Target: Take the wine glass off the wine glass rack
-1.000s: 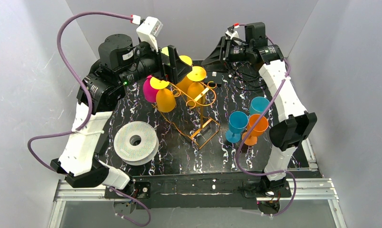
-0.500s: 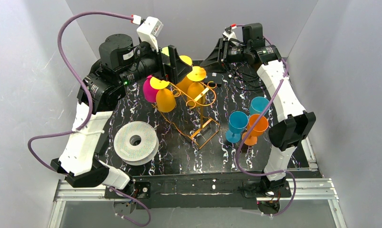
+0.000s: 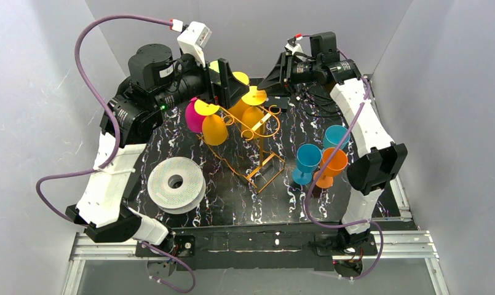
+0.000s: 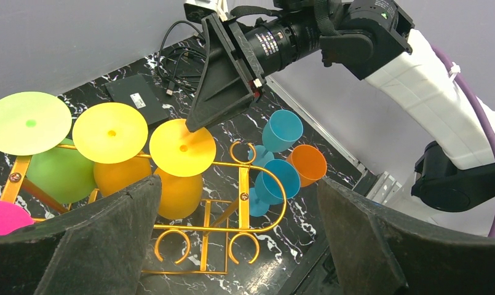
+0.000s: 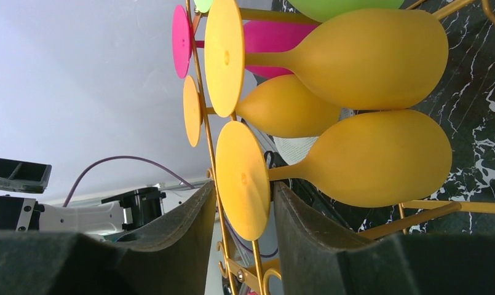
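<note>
The orange-gold wire wine glass rack (image 3: pixel 257 166) stands mid-table with several glasses hanging upside down from it. A yellow wine glass hangs at its far right end, foot disc up (image 3: pixel 255 96). My right gripper (image 3: pixel 267 82) is open, its fingers either side of that foot disc (image 5: pixel 241 178) and of a rack wire (image 5: pixel 201 110), with a gap left at one finger. The glass's bowl (image 5: pixel 380 157) hangs clear of the fingers. My left gripper (image 3: pixel 229 83) is wide open and empty above the rack (image 4: pixel 245 196), beside the yellow foot (image 4: pixel 183 147).
Pink (image 3: pixel 194 117), green (image 4: pixel 54 172) and other yellow glasses (image 3: pixel 214 130) hang on the rack. Two blue glasses (image 3: pixel 307 161) (image 3: pixel 336 138) and an orange one (image 3: pixel 332 166) stand at the right. A white spool (image 3: pixel 176 183) lies front left. A black box with cables (image 3: pixel 280 100) is at the back.
My right gripper has moved left toward the rack until its fingers straddle the yellow glass's foot. The left arm and the glasses have not moved.
</note>
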You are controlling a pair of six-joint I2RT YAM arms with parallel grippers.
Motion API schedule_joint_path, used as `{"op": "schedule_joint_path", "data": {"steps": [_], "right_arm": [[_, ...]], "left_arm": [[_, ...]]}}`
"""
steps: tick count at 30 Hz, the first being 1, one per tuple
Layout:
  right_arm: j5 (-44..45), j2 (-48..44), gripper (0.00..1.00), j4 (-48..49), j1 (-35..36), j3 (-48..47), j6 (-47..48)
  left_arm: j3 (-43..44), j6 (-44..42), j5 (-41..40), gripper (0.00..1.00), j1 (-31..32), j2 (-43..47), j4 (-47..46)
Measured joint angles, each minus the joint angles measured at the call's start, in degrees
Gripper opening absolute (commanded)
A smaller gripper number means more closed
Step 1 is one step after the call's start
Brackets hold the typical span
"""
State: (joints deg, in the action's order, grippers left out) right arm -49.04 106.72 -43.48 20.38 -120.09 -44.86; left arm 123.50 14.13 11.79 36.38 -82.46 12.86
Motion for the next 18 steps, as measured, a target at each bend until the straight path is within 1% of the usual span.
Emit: {"op": "schedule_joint_path", "data": {"steps": [6,8,11,14,18], "right_arm": [[-0.2,0.2,0.4,0.0,0.1,0.0,0.0],[-0.2,0.3,0.35,0.0,0.1,0.0,0.0],[-0.2,0.3,0.26,0.0,0.1,0.0,0.0],[-0.2,0.3,0.13,0.0,0.1,0.0,0.0],[-0.3,0.3,0.04,0.0,0.1,0.0,0.0]], "left_arm": [[0.0,0.0,0.0,0.98,0.0,0.0,0.0],[0.0,0.0,0.0,0.98,0.0,0.0,0.0],[0.0,0.0,0.0,0.98,0.0,0.0,0.0],[0.0,0.0,0.0,0.98,0.0,0.0,0.0],[0.0,0.0,0.0,0.98,0.0,0.0,0.0]]}}
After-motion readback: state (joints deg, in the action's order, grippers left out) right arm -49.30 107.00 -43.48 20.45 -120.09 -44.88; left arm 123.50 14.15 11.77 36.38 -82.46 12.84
